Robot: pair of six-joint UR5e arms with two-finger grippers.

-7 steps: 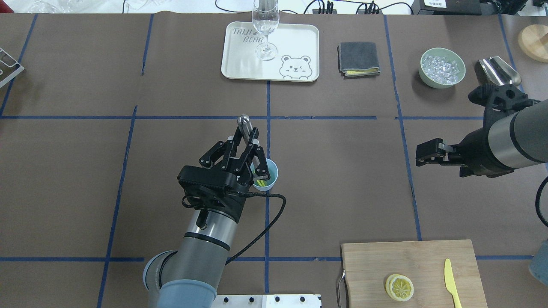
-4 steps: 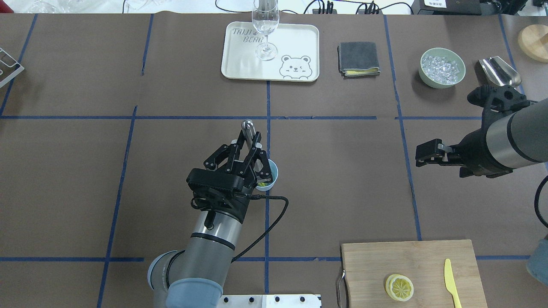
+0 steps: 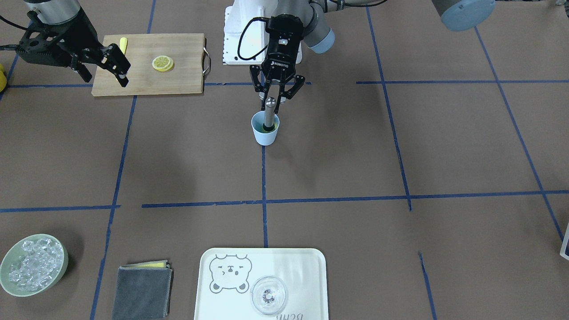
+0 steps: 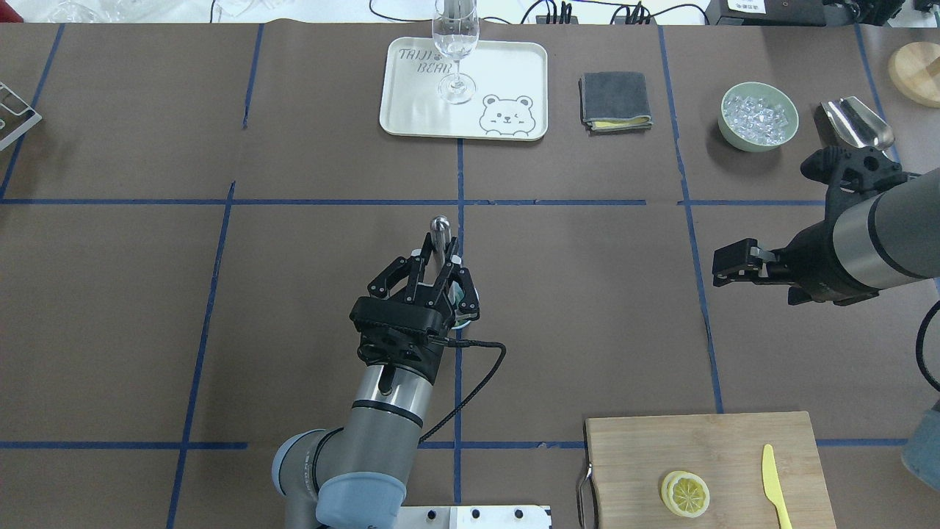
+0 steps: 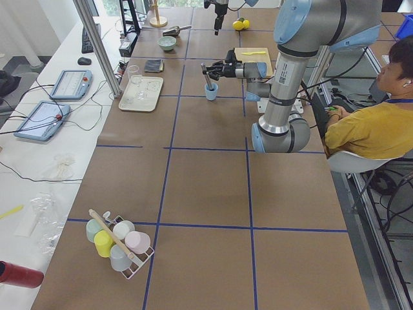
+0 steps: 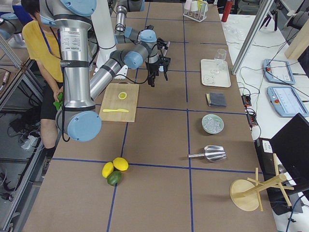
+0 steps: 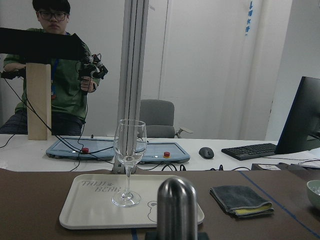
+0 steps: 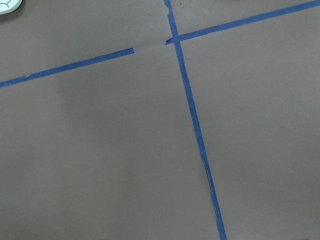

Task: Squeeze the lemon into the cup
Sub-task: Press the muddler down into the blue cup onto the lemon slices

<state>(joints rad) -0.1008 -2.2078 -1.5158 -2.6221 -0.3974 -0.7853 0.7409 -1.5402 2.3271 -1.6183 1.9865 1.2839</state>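
The pale blue cup stands at the table's middle, with yellow-green lemon pieces inside. My left gripper is shut on an upright steel muddler whose lower end is down in the cup. In the overhead view the left gripper covers most of the cup. A lemon slice lies on the wooden cutting board. My right gripper is open, empty, hovering at the right, far from the cup.
A yellow plastic knife lies on the board. A white bear tray with a wine glass, a grey cloth, a green bowl of ice and a metal scoop stand along the far edge.
My left arm has moved down with the muddler, so the gripper now hides most of the cup from above. The right arm has not moved.
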